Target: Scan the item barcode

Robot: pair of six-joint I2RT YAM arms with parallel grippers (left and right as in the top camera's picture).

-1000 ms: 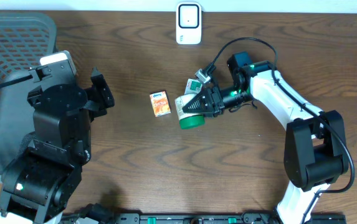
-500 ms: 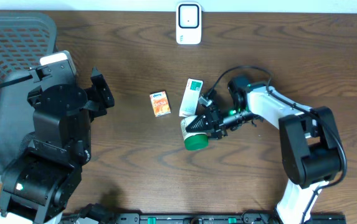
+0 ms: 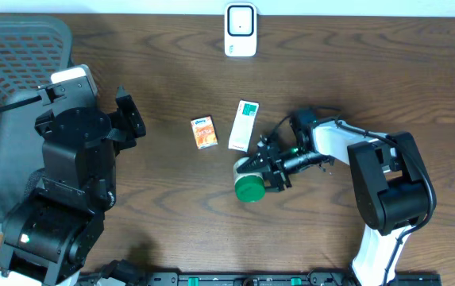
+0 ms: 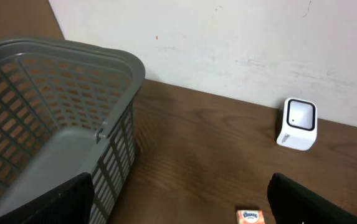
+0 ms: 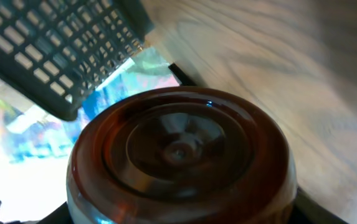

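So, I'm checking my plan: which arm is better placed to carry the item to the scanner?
Right. The right gripper holds the jar with the green lid, mid-table. The left gripper is open and empty, over by the basket, away from the jar. The scanner stands at the far edge.

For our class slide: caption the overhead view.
Right gripper grips a green-lidded jar beside an orange box and a white-green box, white scanner beyond.

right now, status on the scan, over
Left end effector open, beside grey plastic mesh basket. Right end effector shut on white round container with green lid, far from white barcode scanner. White-and-green flat carton lies between them.
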